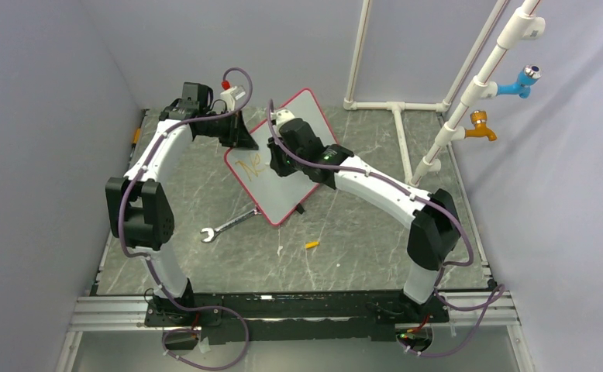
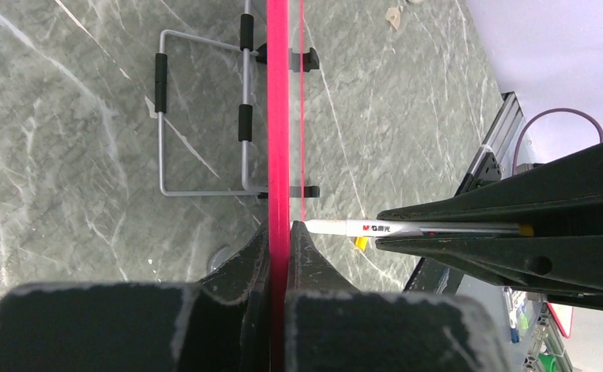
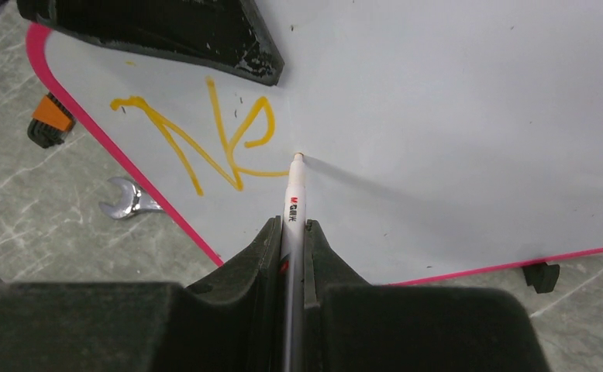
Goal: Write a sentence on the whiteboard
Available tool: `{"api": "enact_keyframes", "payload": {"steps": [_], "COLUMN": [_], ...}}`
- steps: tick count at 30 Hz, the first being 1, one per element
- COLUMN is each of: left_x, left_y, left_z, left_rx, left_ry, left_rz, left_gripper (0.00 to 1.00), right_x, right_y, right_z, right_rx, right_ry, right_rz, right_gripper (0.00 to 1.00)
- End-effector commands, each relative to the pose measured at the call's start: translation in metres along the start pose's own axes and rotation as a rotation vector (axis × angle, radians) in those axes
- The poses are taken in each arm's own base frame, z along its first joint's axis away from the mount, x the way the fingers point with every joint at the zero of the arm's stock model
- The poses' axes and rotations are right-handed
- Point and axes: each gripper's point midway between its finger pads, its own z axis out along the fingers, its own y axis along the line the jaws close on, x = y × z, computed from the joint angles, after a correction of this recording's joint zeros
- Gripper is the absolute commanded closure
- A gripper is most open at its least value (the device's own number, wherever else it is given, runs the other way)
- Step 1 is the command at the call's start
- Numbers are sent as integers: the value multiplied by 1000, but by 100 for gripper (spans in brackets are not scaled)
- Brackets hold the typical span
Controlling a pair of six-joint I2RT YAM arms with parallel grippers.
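The whiteboard (image 1: pixel 277 198), white with a thin red frame, stands tilted in the middle of the table. My left gripper (image 1: pixel 244 141) is shut on its upper left edge; in the left wrist view the red edge (image 2: pixel 278 116) runs straight between the jaws of the left gripper (image 2: pixel 280 229). My right gripper (image 3: pixel 292 225) is shut on a white marker (image 3: pixel 294 190) whose tip touches the board (image 3: pixel 438 116). The sentence (image 3: pixel 205 139) is orange handwriting reading about "Ne", just left of the tip; it also shows from above (image 1: pixel 250 164).
A silver wrench (image 1: pixel 225 227) lies by the board's lower left edge, and an orange cap (image 1: pixel 311 245) lies nearer the front. A wire stand (image 2: pixel 205 116) sits behind the board. White pipes (image 1: pixel 399 124) carrying a blue tap (image 1: pixel 519 81) and an orange tap (image 1: pixel 480 128) stand at the back right.
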Motion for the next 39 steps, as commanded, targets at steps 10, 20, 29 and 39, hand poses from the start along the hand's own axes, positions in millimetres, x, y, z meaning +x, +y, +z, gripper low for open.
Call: {"api": "enact_keyframes", "payload": {"steps": [10,20,29,39], "left_x": [-12,-10,-10,-9], "left_y": [-26,-28,-28,-30], "left_z": [-8,-7,-7,-6], "left_rx": [31,31,29,31], "left_ry": [-47,-42,-42,-38], "left_rz": [147,151,154,157], "left_gripper": [100,100,100,100], "right_x": [-58,-64,-66,-46], "right_y": [6,8,10,3], "right_z": [-41,-27,-19,-8], "right_rx": [-32,-35,-44,-29], "right_ry": [-209,-203,-205,-161], "right_rz": [10,-2,1,13], "right_gripper": [100,100,100,100]}}
